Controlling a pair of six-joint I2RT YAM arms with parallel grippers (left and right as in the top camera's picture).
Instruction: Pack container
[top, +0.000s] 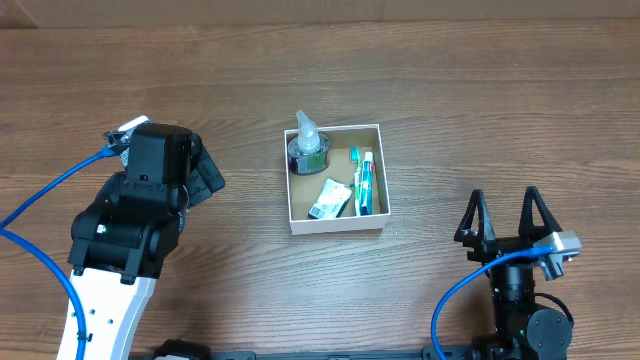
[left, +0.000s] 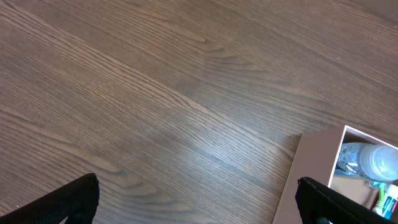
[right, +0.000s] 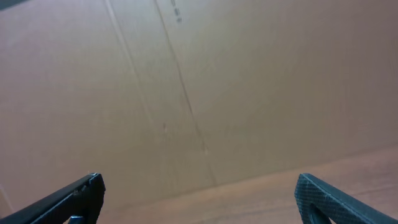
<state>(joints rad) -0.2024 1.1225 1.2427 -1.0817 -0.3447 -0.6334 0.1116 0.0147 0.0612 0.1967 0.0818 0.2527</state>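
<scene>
Four items lie inside the container (top: 336, 227) at the surface's centre: a bottle (top: 308, 145) at 11 o'clock, a packet (top: 329, 199) at 6, a teal toothbrush (top: 364, 183) and a toothpaste tube at 3. The left gripper (left: 198, 191) and right gripper (top: 505, 215) are both spread, holding nothing. Packing looks complete; draw the arms clear without nudging its walls

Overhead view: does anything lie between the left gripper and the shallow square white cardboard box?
Nothing visible does. Only bare wooden table separates the open left gripper from the shallow white cardboard box.
</scene>
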